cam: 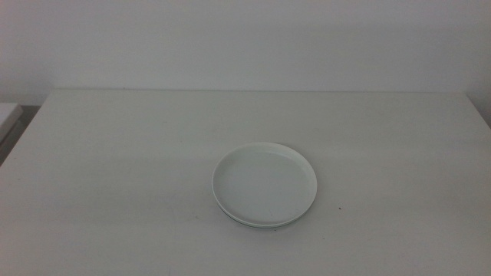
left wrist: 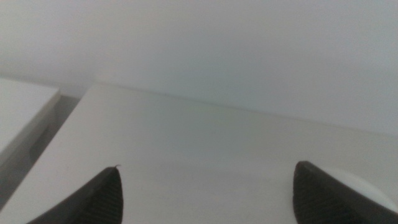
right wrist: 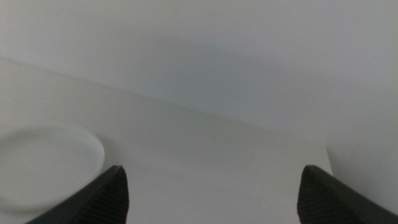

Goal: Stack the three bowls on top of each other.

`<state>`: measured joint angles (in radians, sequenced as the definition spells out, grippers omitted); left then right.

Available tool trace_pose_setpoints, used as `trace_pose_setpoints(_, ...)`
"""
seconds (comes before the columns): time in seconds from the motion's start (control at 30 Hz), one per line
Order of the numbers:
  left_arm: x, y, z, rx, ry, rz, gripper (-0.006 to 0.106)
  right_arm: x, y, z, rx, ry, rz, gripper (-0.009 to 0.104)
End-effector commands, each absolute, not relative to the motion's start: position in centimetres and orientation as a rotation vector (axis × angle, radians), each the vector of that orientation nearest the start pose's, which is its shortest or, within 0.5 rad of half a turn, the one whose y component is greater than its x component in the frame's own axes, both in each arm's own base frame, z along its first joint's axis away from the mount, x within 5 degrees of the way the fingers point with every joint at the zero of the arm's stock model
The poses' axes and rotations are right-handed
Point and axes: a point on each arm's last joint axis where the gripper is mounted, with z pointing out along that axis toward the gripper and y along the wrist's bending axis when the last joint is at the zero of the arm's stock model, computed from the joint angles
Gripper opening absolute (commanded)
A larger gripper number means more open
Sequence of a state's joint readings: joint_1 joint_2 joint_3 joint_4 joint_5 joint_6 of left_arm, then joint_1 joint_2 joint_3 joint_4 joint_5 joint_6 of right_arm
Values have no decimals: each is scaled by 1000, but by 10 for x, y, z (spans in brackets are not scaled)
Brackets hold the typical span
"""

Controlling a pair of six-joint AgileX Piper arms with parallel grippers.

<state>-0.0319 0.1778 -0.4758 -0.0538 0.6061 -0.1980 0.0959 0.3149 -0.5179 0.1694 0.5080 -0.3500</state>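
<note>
The bowls (cam: 265,184) sit nested in one stack a little in front of the table's middle. The top bowl is very pale, white to faintly green. Thin rims of lower bowls show under its near edge, and their colours cannot be made out. Neither arm appears in the middle view. My left gripper (left wrist: 208,167) hovers open over bare table, with the stack's edge (left wrist: 367,186) just past one jaw. My right gripper (right wrist: 212,167) is also open and holds nothing, and the stack (right wrist: 50,165) lies off to one side of it.
The white table (cam: 115,153) ends at a plain pale wall. A second white surface (cam: 6,116) stands beyond the table's left edge and also shows in the left wrist view (left wrist: 25,112). A tiny dark speck (cam: 340,207) lies right of the stack.
</note>
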Motion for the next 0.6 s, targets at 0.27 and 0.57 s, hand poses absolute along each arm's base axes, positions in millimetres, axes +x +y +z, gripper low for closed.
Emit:
trace_pose_setpoints(0.27, 41, -4, 239, -183, 1746, -237, 94, 45, 10, 219, -301, 1769, -33, 77)
trace_pose_setpoints(0.57, 55, -3, 194, -181, 1721, -216, 94, 56, 4, 214, -192, 1461, -101, 77)
